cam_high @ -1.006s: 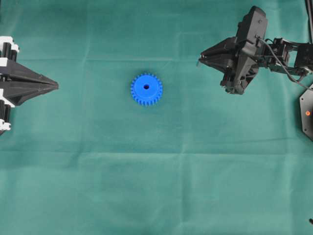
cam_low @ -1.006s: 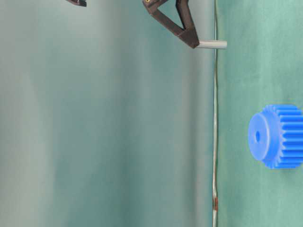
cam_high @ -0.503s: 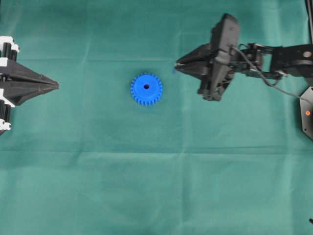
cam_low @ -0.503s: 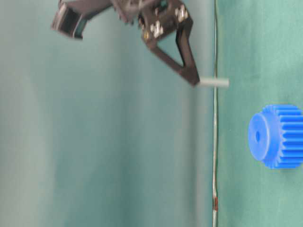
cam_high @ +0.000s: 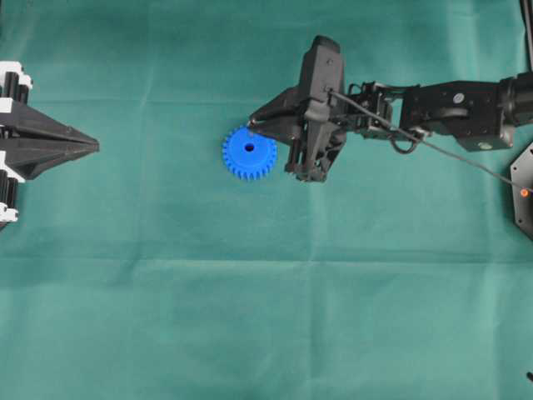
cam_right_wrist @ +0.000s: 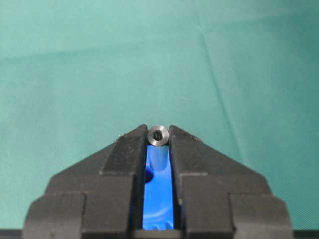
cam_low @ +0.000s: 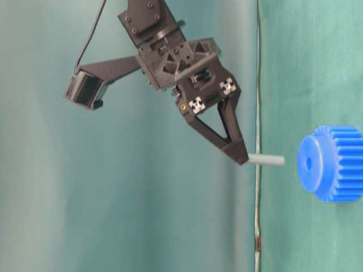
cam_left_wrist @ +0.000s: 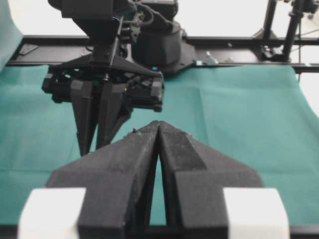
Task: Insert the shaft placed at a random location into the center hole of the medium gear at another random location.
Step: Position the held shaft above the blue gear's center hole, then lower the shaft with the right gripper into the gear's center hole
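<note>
The blue medium gear [cam_high: 249, 152] lies flat on the green cloth, its center hole [cam_high: 249, 147] facing up. My right gripper [cam_high: 253, 127] is shut on the silvery shaft [cam_low: 266, 160] and holds it upright just above the gear [cam_low: 332, 163]. The shaft's lower end is a short gap from the hub face, roughly in line with the hole [cam_low: 308, 163]. In the right wrist view the shaft's top [cam_right_wrist: 158, 135] sits between the fingertips, with the gear [cam_right_wrist: 159, 199] and hole [cam_right_wrist: 149, 175] below. My left gripper [cam_high: 96, 147] is shut and empty at the left edge, far from the gear.
A black device with an orange light [cam_high: 523, 192] sits at the right edge. The right arm [cam_high: 450, 104] stretches across the upper right. A black frame rail [cam_left_wrist: 224, 42] runs along the table's far side in the left wrist view.
My right gripper has moved left and down with the shaft, from the upper right to just over the gear. The left gripper and the gear have not moved.
</note>
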You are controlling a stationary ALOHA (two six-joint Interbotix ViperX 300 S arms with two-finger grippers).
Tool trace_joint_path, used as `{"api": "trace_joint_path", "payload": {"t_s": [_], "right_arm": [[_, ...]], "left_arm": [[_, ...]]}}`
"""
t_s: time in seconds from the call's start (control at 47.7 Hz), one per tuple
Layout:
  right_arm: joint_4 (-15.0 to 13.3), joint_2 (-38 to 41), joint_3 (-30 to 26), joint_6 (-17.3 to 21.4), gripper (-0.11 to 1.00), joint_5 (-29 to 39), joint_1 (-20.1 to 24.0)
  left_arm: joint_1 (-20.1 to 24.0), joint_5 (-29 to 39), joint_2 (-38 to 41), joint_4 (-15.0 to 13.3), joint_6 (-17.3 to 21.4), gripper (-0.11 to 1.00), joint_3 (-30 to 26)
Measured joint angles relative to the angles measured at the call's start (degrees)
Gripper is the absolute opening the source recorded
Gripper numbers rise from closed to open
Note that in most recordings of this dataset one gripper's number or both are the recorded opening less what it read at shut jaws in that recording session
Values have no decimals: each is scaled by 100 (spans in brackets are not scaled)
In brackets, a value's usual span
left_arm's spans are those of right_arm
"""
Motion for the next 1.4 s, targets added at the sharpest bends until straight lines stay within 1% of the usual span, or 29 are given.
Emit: {"api": "trace_joint_path", "payload": {"t_s": [0.335, 0.482, 0.796, 1.11, 1.404], "right_arm": [[0, 53, -70, 0, 13, 0, 44], [0, 202, -70, 9, 13, 0, 53], [114, 448, -132, 0, 13, -79, 62], [123, 422, -141, 0, 13, -62, 62], [123, 79, -70, 9, 13, 62, 62]], "left_arm": [[0, 0, 0, 0, 0, 0, 0], [0, 0, 0, 0, 0, 0, 0], [0, 0, -9, 0, 0, 0, 0], [0, 0, 0, 0, 0, 0, 9], [0, 0, -9, 0, 0, 0, 0]]}}
